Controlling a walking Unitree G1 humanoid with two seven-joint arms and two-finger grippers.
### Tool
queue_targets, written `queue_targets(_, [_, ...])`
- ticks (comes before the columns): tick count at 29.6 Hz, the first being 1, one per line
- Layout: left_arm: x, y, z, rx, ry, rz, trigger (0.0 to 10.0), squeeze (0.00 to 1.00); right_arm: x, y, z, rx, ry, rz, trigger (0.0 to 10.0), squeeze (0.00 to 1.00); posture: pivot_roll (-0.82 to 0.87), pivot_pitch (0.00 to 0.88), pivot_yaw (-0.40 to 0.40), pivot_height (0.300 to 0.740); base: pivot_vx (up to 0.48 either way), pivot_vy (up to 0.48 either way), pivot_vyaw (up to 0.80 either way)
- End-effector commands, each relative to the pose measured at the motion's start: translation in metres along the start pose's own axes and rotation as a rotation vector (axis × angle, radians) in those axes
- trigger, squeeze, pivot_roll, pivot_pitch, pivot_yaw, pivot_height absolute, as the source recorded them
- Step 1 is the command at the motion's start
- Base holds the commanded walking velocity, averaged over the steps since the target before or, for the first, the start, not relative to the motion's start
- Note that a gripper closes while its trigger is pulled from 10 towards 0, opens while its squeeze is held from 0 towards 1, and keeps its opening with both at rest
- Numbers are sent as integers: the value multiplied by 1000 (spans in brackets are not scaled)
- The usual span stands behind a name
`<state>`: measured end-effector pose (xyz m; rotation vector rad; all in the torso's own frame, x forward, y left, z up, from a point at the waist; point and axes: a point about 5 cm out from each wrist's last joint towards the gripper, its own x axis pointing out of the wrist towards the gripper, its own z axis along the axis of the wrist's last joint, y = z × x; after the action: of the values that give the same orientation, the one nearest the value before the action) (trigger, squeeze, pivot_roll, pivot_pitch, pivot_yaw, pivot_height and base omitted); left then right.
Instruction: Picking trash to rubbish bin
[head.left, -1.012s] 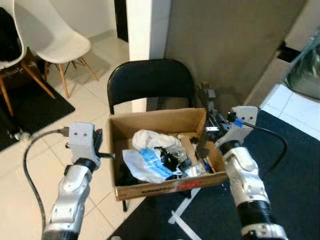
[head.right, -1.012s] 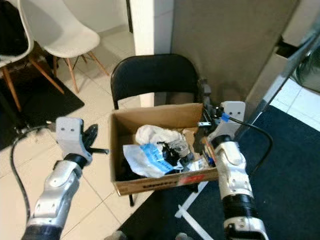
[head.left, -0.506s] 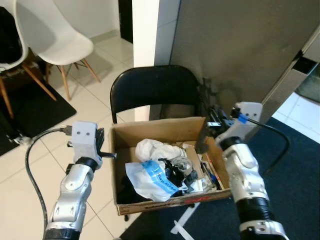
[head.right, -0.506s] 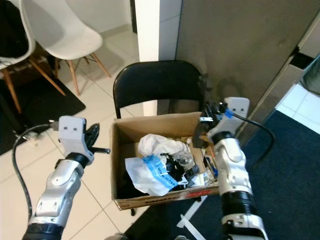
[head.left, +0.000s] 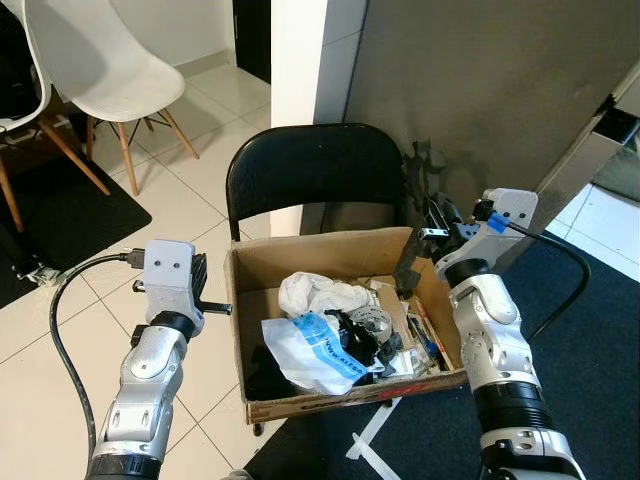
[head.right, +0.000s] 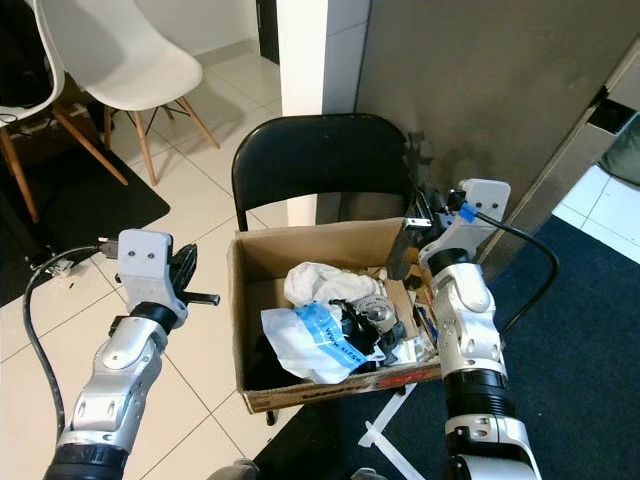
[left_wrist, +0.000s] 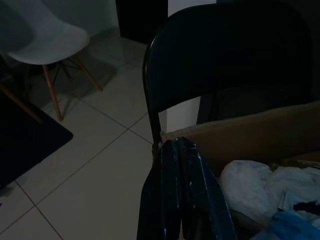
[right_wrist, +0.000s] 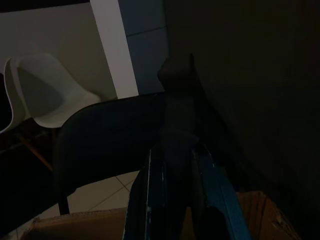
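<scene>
We're inside a home here, a lived-in corner of a dining or living area. Glossy cream floor tiles (head.left: 60, 330) run underfoot, and white moulded shell chairs on splayed wooden legs (head.left: 100, 70) stand over a black floor mat (head.left: 50, 215). A black folding metal chair (head.left: 315, 170) sits against a white pillar (head.left: 300, 60) and a grey wall panel (head.left: 480, 80), with dark blue carpet (head.left: 590, 360) alongside.

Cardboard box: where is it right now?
In the left eye view the cardboard box sits on the black folding chair, centre frame, between the left claw and the right claw, holding a blue-and-white plastic bag.
</scene>
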<state>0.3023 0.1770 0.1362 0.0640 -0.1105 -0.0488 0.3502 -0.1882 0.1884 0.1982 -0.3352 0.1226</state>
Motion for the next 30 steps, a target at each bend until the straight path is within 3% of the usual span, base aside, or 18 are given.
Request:
queue_targets(1, [-2,0,-4,20,18,-8,10000,0,-3,-5,-3,5,7,-15,10000,0,42,164,-14,740,0,0,0])
queue_targets(17, [2,1,-2,8,18,3,10000,0,1,-8,2,29,-9,-24,10000,0,42,163,-14,740,0,0,0])
queue_targets(30, [-2,1,-5,3,24,-3,10000,0,-11,-2,-11,37,30,-3,10000,0,37,130,-12,740,0,0,0])
